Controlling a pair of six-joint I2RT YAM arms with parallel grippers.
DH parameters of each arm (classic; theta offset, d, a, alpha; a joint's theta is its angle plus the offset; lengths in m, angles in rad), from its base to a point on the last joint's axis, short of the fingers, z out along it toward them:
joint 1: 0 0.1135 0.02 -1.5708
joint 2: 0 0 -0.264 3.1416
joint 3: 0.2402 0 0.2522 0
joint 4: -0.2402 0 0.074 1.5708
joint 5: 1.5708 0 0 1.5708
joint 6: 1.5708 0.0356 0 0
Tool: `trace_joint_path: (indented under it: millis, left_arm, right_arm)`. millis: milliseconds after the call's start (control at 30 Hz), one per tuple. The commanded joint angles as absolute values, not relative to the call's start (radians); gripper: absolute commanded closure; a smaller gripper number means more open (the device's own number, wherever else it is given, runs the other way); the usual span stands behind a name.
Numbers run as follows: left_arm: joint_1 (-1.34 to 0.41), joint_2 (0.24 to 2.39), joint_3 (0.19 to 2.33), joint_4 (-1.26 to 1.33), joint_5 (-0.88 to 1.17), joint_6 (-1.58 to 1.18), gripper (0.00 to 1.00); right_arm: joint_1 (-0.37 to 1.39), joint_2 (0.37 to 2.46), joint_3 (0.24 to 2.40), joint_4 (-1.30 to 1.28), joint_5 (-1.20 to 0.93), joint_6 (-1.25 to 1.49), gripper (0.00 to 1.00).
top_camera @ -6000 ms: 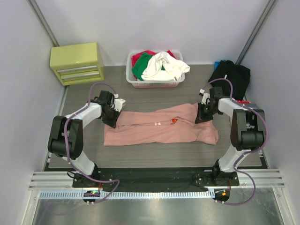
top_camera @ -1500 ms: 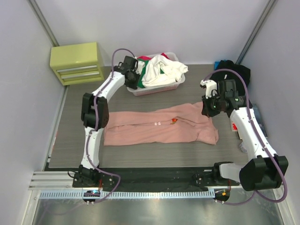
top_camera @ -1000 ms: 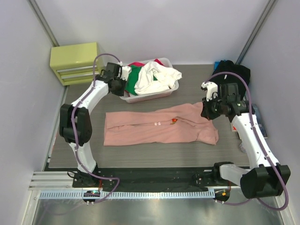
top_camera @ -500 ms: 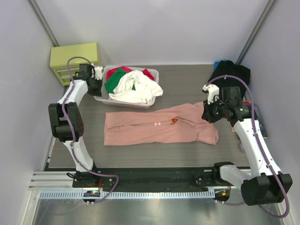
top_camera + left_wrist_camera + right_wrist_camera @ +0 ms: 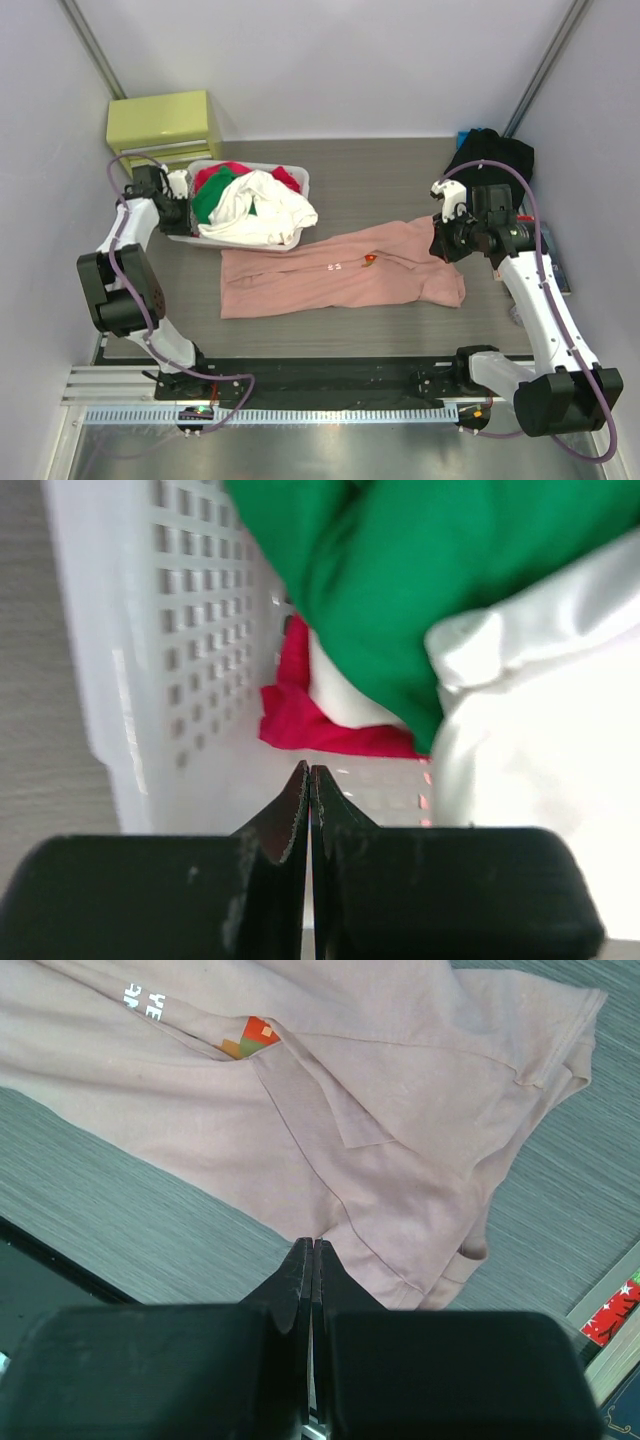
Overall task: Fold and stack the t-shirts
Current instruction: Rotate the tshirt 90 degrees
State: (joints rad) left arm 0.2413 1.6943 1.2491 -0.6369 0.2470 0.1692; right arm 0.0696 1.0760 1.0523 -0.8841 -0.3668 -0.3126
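Where the left arm doubles back leftward, left gripper (image 5: pixel 172 206) sits at basket (image 5: pixel 200 240) rim, jaws pressed together; right gripper (image 5: pixel 441 247), likewise closed, hangs over pink t-shirt (image 5: pixel 330 285), right end.

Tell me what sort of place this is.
Probably a robotics lab test cell: bare white walls boxing in a table, a metal mounting rail at its near edge, and a laundry basket beside a spread pink t-shirt.
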Motion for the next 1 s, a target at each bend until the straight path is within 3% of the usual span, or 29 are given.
trace_joint_path:
  millis: [0,400,433,533,600,767,800,833,967]
  left_arm:
    - [0.238,1.600,1.197,-0.638,0.259,0.201,1.00]
    - [0.377,1.516,1.117,-0.537,0.284,0.245,1.00]
    - [0.377,1.493,1.121,-0.522,0.316,0.242,0.90]
    - [0.379,1.413,1.143,-0.494,0.377,0.218,0.76]
    - [0.379,1.329,1.150,-0.482,0.402,0.180,0.72]
    - [0.341,1.132,1.141,-0.430,0.434,0.057,0.78]
    - [0.321,1.124,1.152,-0.442,0.430,0.025,0.85]
    - [0.277,1.134,1.178,-0.487,0.425,0.009,1.00]
    - [0.115,1.259,1.241,-0.589,0.349,-0.014,1.00]
  right_arm:
    - [0.067,1.066,1.069,-0.861,-0.388,-0.319,0.99]
    - [0.068,1.080,1.023,-0.859,-0.408,-0.342,0.99]
    - [0.067,1.088,1.019,-0.858,-0.413,-0.342,0.99]
    - [0.067,1.106,1.003,-0.839,-0.414,-0.336,0.99]
    - [0.067,1.115,1.000,-0.828,-0.408,-0.331,0.99]
    - [0.067,1.118,0.994,-0.819,-0.396,-0.324,0.99]
    - [0.067,1.123,0.993,-0.816,-0.397,-0.324,0.99]
    - [0.066,1.127,0.988,-0.812,-0.402,-0.322,0.99]
    - [0.064,1.152,0.988,-0.805,-0.410,-0.321,0.99]
